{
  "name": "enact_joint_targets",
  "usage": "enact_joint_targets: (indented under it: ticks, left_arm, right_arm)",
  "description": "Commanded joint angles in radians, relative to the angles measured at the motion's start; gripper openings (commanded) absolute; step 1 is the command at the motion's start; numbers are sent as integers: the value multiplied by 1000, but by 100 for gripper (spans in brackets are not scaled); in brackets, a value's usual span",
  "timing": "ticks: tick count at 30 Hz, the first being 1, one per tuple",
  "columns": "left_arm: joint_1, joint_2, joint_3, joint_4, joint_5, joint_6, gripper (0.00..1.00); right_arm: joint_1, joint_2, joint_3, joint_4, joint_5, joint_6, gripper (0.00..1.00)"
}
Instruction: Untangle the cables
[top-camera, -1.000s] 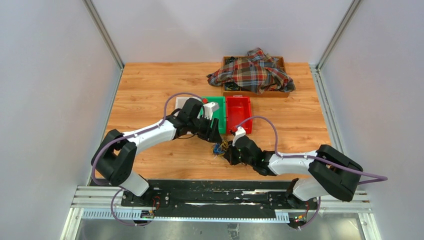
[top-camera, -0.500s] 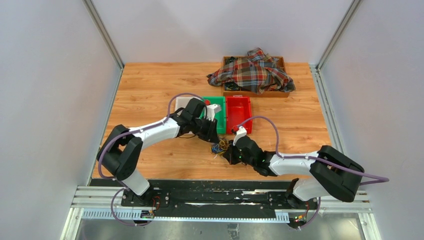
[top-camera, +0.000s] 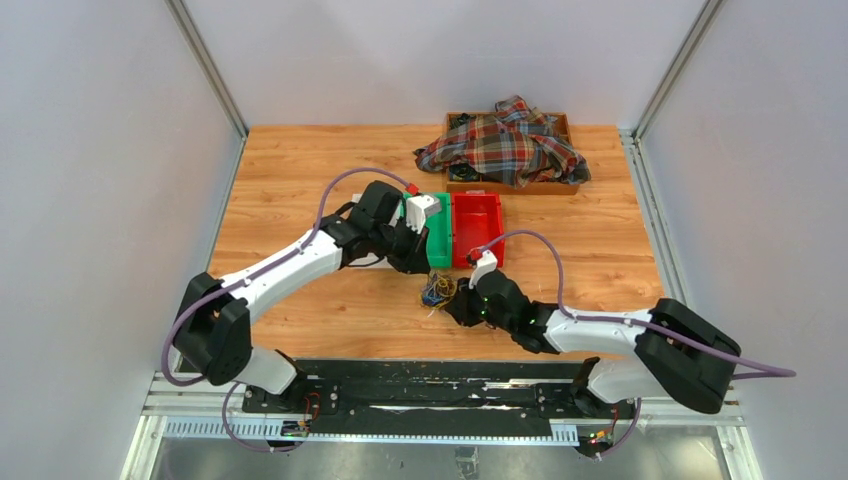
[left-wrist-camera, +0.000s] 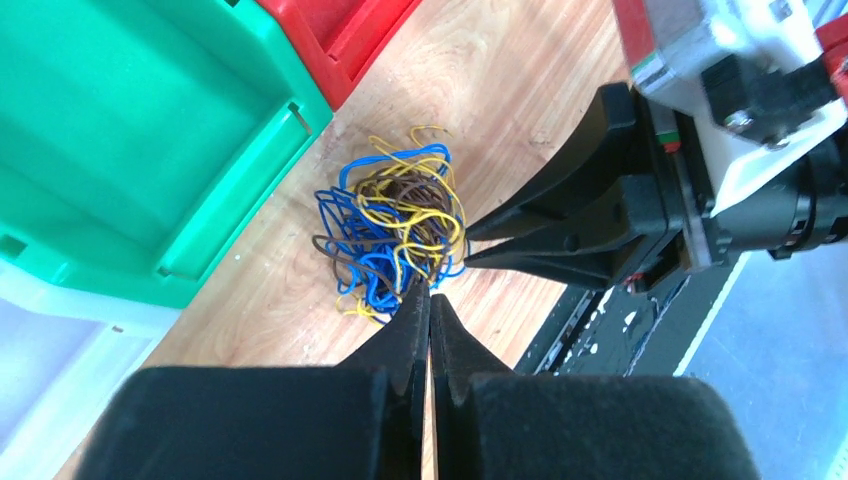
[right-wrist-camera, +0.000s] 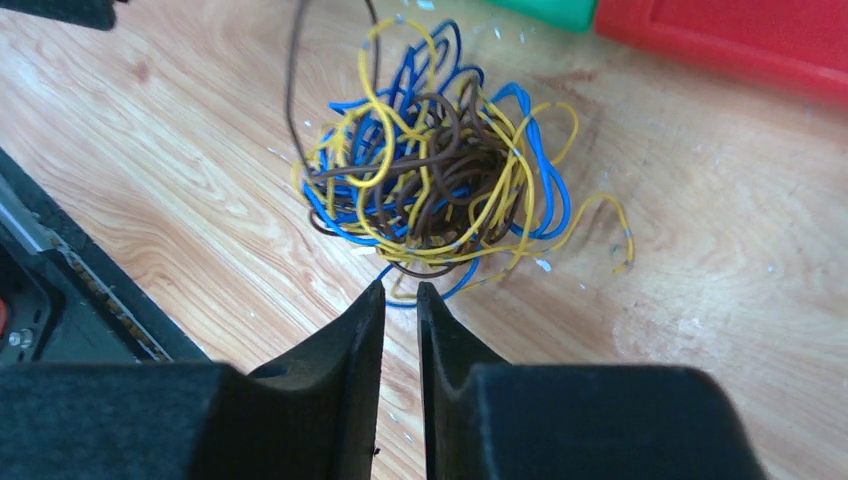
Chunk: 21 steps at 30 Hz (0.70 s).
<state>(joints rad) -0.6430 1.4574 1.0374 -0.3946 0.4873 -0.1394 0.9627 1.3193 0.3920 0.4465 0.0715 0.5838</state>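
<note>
Cables (left-wrist-camera: 395, 235) one knotted ball; grasp step. Your left gripper (left-wrist-camera: 428, 292), 11 o'clock, clamped, catch unclear; right gripper (right-wrist-camera: 400, 288), 4 o'clock, barely parted. Next: pinch one strand, pull apart.

From above, the cables (top-camera: 437, 291) are too small to tell apart. At my right wrist one brown strand (right-wrist-camera: 290, 90) is cut off at 12 o'clock. Plaid cloth (top-camera: 505, 148) hides most of the wooden box (top-camera: 470, 187).

Left end effector (left-wrist-camera: 429, 298) pinched, right (right-wrist-camera: 401, 290) ajar
</note>
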Motion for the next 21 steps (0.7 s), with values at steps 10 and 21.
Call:
enact_joint_targets:
  ticks: [10, 21]
  left_arm:
    - [-4, -37, -90, -4, -38, -12, 55]
    - [2, 10, -125, 138, -112, -112, 47]
  right_arm:
    - [-27, -140, 3, -72, 48, -47, 23]
    - [-54, -148, 20, -38, 59, -45, 30]
